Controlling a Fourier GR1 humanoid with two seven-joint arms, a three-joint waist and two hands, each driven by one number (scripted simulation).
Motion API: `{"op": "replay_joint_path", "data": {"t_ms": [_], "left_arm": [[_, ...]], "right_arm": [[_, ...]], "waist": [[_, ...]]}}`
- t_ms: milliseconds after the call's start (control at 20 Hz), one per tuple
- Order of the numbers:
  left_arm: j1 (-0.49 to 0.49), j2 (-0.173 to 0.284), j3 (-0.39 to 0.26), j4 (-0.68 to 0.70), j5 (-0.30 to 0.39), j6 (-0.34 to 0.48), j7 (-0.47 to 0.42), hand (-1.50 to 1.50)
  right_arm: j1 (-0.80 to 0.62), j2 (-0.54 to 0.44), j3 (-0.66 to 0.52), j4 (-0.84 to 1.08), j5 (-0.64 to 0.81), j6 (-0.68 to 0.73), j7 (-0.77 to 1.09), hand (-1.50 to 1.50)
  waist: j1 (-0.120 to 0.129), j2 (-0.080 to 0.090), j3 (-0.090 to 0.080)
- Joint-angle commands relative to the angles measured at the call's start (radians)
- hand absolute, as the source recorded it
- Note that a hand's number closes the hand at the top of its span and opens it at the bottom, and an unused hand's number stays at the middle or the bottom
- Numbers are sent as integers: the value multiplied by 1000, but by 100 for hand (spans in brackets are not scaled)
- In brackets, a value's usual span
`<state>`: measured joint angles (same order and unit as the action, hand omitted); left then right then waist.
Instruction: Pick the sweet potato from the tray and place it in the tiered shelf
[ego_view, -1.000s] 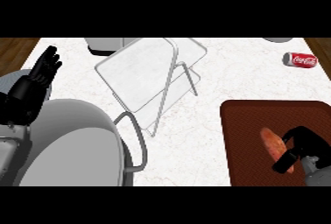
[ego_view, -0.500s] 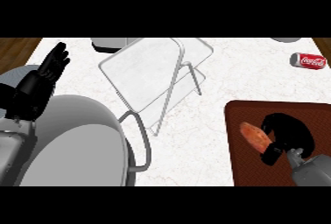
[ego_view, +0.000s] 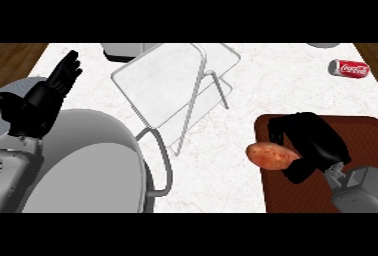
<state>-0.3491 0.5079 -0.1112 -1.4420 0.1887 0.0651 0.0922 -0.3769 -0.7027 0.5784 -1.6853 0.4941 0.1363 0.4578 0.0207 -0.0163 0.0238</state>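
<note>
— What is seen at the left side?
— The left hand (ego_view: 40, 102) is held up near the left edge, its fingers straight and close together, with nothing in it. A large grey rounded body (ego_view: 81, 160) is seen just below it.

— And in the middle?
— The tiered shelf (ego_view: 177, 90), made of wire frames and pale panels, is seen from above on the white marbled counter (ego_view: 221, 165).

— Where is the sweet potato found?
— The sweet potato (ego_view: 271, 155) is clasped by the right hand (ego_view: 314, 142), whose fingers are curled round it, at the left edge of the brown tray (ego_view: 291, 200).

— Anything further right?
— A red can (ego_view: 349, 68) is laid on its side near the far right corner, well apart from the tray.
</note>
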Motion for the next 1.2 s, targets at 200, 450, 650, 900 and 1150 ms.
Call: {"op": "replay_joint_path", "data": {"t_ms": [200,450,650,900,1150], "left_arm": [[213,-115,-88,73,0,-16,30,0],[214,-141,-67,75,-36,-18,20,0],[234,-156,-71,55,-56,-24,12,0],[221,-189,-83,28,-77,-43,47,0],[213,-181,-57,11,-92,-64,54,0]], "right_arm": [[-105,-37,-208,-131,-126,-40,-97,150],[-173,-7,-343,-147,-257,-44,-84,150],[-268,12,-367,-113,-272,-26,-29,150],[-378,35,-364,-41,-245,-20,24,150],[-496,106,-335,74,-204,-38,81,150]], "waist": [[-28,15,-25],[-33,22,-26],[0,26,-28],[23,31,-29],[54,36,-29]]}}
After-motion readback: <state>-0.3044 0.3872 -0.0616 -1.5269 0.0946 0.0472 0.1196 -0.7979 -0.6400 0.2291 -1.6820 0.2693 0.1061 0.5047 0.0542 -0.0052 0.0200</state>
